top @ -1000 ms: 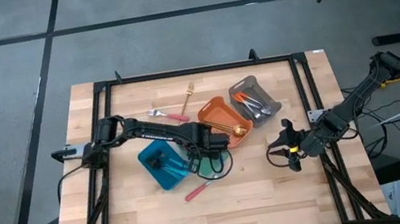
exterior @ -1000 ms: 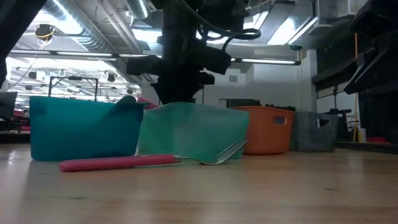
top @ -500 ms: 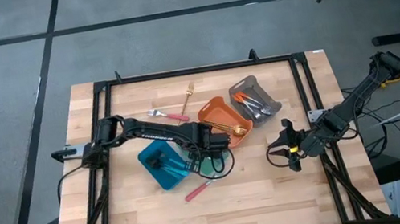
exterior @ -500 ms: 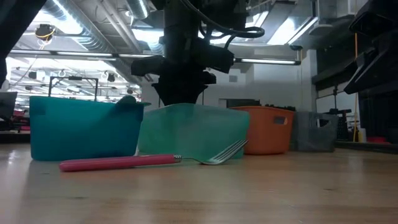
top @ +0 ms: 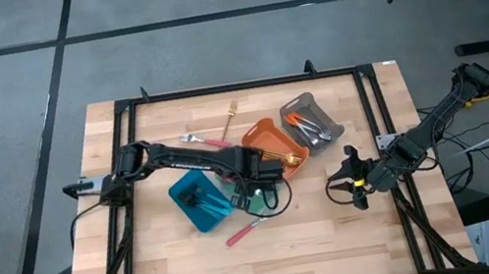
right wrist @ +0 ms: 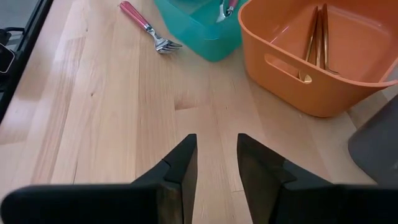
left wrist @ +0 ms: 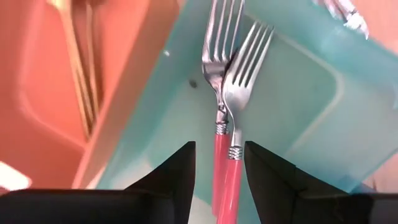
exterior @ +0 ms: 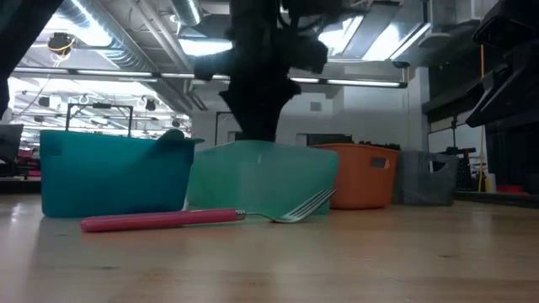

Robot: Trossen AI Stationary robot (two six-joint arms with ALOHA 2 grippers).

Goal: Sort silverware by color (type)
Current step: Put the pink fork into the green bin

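Pink forks (left wrist: 227, 140) are lying in the teal tray (left wrist: 298, 118) under the released left gripper (left wrist: 219, 171); three forks are waiting outside.

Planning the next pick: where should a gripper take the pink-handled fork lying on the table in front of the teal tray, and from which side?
Grip the pink-handled fork mid-handle, coming straight down from above. It lies flat on the bare table, its tines by the teal tray, so the handle end has more free room. The left gripper is nearest, probably best placed.
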